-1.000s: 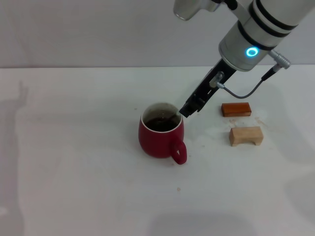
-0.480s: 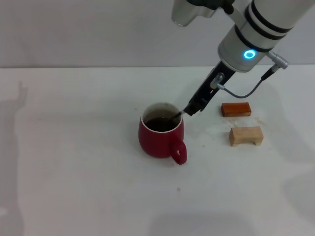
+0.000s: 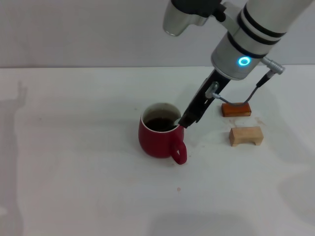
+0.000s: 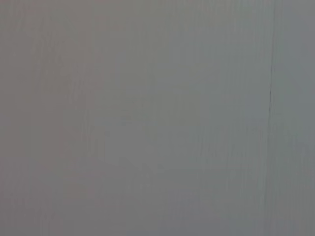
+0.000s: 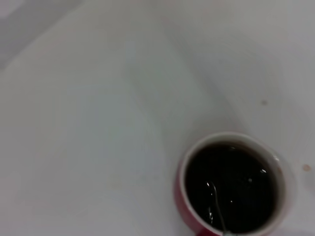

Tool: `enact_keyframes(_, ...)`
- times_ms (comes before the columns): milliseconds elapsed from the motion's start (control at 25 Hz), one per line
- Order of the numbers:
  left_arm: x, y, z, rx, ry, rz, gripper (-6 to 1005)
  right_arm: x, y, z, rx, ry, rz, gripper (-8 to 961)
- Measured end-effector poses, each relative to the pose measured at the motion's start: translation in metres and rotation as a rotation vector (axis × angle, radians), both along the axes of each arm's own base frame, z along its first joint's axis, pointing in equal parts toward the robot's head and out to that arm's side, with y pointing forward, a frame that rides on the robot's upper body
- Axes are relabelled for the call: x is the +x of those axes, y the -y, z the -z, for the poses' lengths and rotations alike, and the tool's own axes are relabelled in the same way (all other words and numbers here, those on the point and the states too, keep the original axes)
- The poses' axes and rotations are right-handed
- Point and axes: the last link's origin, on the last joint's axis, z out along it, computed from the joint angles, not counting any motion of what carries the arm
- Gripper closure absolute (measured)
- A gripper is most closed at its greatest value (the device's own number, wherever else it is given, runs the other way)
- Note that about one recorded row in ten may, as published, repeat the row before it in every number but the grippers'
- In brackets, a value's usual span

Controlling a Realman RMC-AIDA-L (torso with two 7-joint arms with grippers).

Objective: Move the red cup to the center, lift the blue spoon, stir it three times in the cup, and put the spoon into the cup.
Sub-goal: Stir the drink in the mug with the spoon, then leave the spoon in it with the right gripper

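The red cup (image 3: 158,139) stands upright near the middle of the white table, its handle toward the front right, with dark liquid inside. My right gripper (image 3: 186,119) comes down at a slant from the right to the cup's right rim and is shut on the blue spoon. The spoon's handle is hidden in the fingers. In the right wrist view the cup (image 5: 183,196) is seen from above, and the spoon's thin grey neck (image 5: 217,205) dips into the liquid. My left gripper is out of view; the left wrist view shows only a blank grey surface.
A small orange-red block (image 3: 236,109) and a pale wooden block (image 3: 246,135) lie to the right of the cup, under my right arm. The white table (image 3: 74,147) stretches out to the left and front.
My right gripper has swung the spoon from the cup's far right rim toward the front, nearer the handle side. The arm has shifted a little left. The cup has not moved.
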Motion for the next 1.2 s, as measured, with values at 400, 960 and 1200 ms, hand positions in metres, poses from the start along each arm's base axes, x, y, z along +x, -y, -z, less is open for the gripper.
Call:
enact_keyframes(400, 0.002, 0.0, -0.002, 0.014, -0.005, 0.013, 157, -0.017, -0.014, 0.005, 0.085, -0.058, -0.053, 816)
enact_keyframes(960, 0.002, 0.001, -0.001, 0.013, -0.005, 0.011, 157, -0.002, -0.013, -0.002, 0.087, 0.019, -0.017, 815)
enact_keyframes(1200, 0.002, 0.001, -0.001, 0.013, -0.005, 0.012, 157, -0.008, -0.002, 0.006, 0.022, 0.004, -0.016, 813)
